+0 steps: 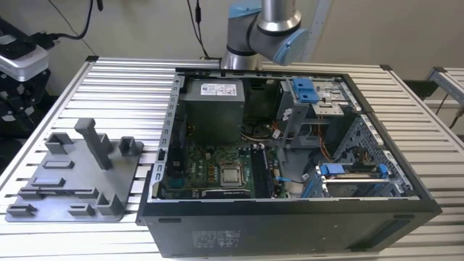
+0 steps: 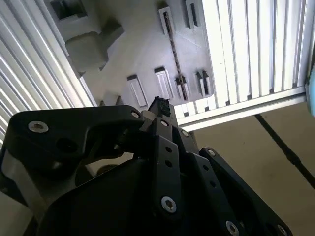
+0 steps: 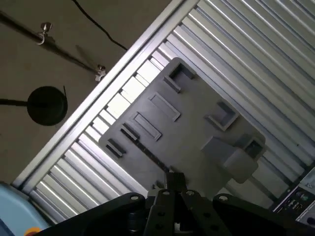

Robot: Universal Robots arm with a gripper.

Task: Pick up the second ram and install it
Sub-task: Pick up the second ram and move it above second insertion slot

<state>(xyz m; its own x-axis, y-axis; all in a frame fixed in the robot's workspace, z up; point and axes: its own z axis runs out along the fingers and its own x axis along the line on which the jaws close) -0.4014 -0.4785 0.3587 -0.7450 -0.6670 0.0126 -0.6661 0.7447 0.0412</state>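
In the exterior view, the open computer case [image 1: 290,163] fills the middle of the bench [image 1: 123,81] and reaches its near edge. The arm [image 1: 264,32] rises at the far edge behind it. The grey fixture tray [image 1: 73,179] lies by the edge on the exterior view's left, just beside the case wall, with bare slats beyond it toward the far edge. A thin dark strip in the tray's long slot is, we think, the second ram [image 1: 64,191].

In the second wrist view, the gripper [image 2: 160,105] hangs well clear above the tray near the bench's edge. Its jaws are drawn together, with nothing between them that we can see.

In the first wrist view, the gripper [image 3: 174,178] hangs over the tray.
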